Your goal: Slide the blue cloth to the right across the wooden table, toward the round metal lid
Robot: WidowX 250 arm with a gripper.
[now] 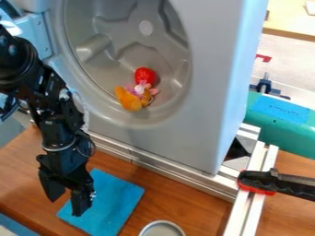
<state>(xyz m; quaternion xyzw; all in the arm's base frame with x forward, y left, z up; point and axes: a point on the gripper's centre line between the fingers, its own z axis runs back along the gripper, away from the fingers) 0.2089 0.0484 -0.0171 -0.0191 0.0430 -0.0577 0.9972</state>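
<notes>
Across the lower part of my view, from eight round to four o'clock, runs a brown wooden table (pixel 184 203), with a pale floor (pixel 289 44) and a tan surface (pixel 292 18) behind it toward one o'clock. A big grey housing (pixel 206 115) stands on the far side, its round recess (pixel 166 53) facing me. At eleven o'clock, low in that recess, a red toy (pixel 145 75) sits against an orange toy (pixel 128 99) and a small pinkish one (pixel 140 89).

Metal rails (pixel 172 173) edge the housing's base, a barrier between wood and recess; more framing runs down toward five, where a black-and-red clamp (pixel 277 182) grips it at four. At three lies a green object (pixel 292 138) bearing blue tape (pixel 280 109).

Between seven and eight, my gripper (pixel 66 196) hangs beside and partly over the blue cloth (pixel 117 198), released, fingers apart. That cloth lies on the wood at seven; a round tin (pixel 161 229) is at six.
</notes>
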